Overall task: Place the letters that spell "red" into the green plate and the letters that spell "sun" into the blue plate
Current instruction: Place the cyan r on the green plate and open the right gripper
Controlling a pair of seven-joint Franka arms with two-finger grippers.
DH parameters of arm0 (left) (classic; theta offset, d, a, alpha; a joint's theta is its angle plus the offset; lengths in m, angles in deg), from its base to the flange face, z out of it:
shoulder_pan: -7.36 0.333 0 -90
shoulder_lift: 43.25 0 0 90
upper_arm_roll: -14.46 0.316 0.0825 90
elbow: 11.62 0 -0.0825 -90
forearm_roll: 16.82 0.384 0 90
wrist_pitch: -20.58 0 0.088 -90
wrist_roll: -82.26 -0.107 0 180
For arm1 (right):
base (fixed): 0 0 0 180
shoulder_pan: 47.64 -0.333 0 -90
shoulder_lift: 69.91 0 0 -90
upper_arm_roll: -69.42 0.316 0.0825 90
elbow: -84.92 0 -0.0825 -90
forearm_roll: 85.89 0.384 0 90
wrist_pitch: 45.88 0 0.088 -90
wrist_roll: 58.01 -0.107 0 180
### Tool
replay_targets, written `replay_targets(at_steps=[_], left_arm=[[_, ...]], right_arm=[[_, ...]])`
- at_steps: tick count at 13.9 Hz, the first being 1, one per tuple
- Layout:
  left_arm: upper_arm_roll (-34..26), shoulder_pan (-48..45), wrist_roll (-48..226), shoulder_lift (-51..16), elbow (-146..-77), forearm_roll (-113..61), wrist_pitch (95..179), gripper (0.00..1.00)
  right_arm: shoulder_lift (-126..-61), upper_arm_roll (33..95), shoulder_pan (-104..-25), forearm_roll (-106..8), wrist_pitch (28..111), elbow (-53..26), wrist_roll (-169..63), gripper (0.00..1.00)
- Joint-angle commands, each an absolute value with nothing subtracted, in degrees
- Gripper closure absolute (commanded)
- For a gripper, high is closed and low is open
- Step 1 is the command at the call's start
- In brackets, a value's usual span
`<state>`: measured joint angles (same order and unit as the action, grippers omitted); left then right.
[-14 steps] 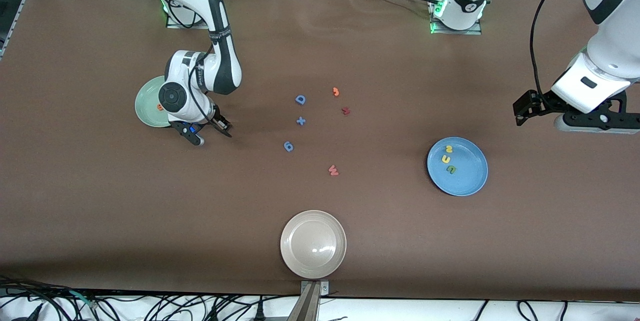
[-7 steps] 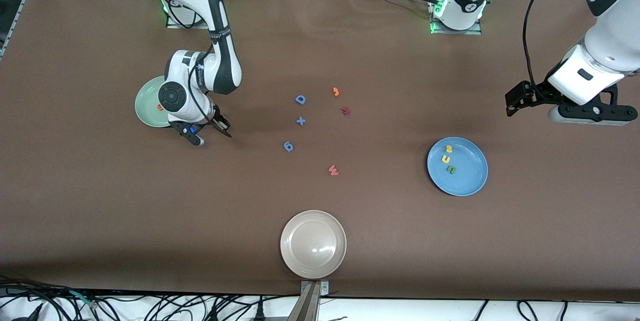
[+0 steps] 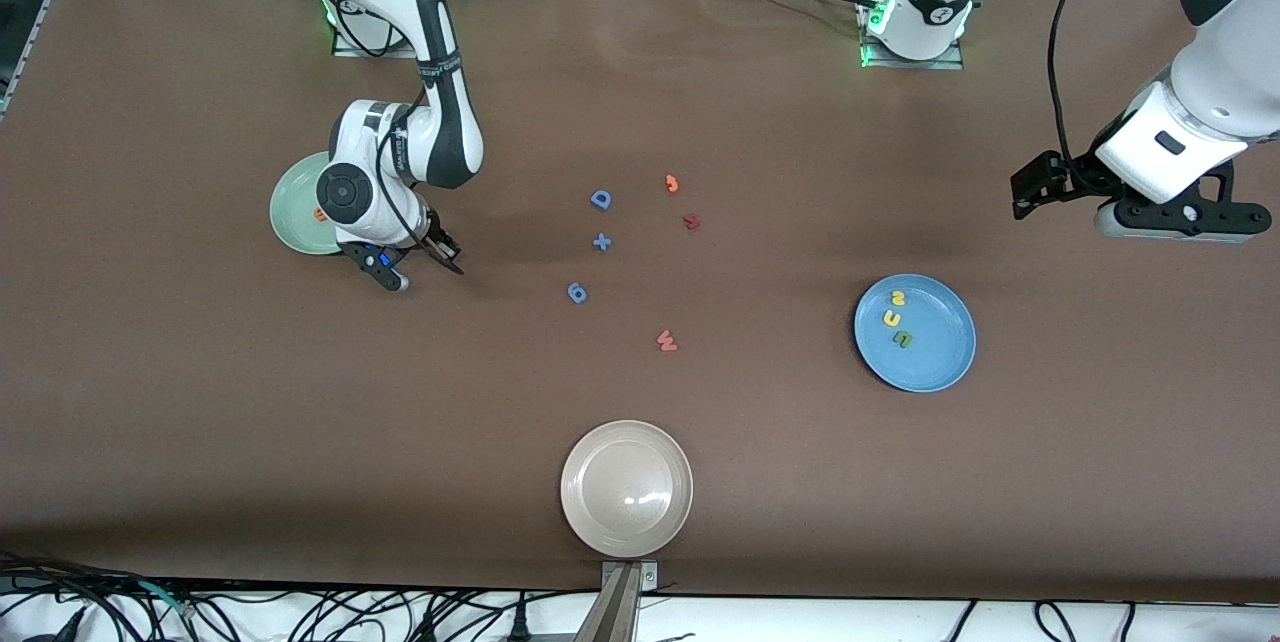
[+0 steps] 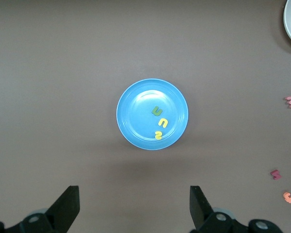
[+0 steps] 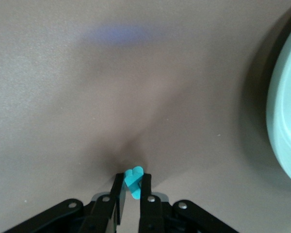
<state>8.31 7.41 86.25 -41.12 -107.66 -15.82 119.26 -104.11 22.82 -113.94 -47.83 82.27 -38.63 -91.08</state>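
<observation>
Right tool (image 5: 131, 189) now pinching one teal letter (image 5: 133, 178); left tool (image 4: 134, 209) spread above three letters (image 4: 158, 123) in blue plate (image 4: 131, 114).

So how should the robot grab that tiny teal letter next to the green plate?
From straight above, pinching across its side edges. It is small, thin foam, so only a narrow top-down pinch fits. The right gripper is already shut on the teal letter this way, on the table beside the green plate.
</observation>
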Motion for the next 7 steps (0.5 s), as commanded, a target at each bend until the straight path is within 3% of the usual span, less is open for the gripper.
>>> replay_targets(at_steps=[1,7], left_arm=[[8.7,7.4,85.9,-41.8,-106.6,-17.3,118.2,0.00],[8.8,7.4,85.9,-41.5,-102.3,-17.8,118.3,0.00]], right_arm=[[-102.3,17.8,-114.9,-48.1,74.7,-37.4,-89.0,1.00],[-102.3,0.1,-119.4,-55.9,55.4,-32.5,-77.6,1.00]])
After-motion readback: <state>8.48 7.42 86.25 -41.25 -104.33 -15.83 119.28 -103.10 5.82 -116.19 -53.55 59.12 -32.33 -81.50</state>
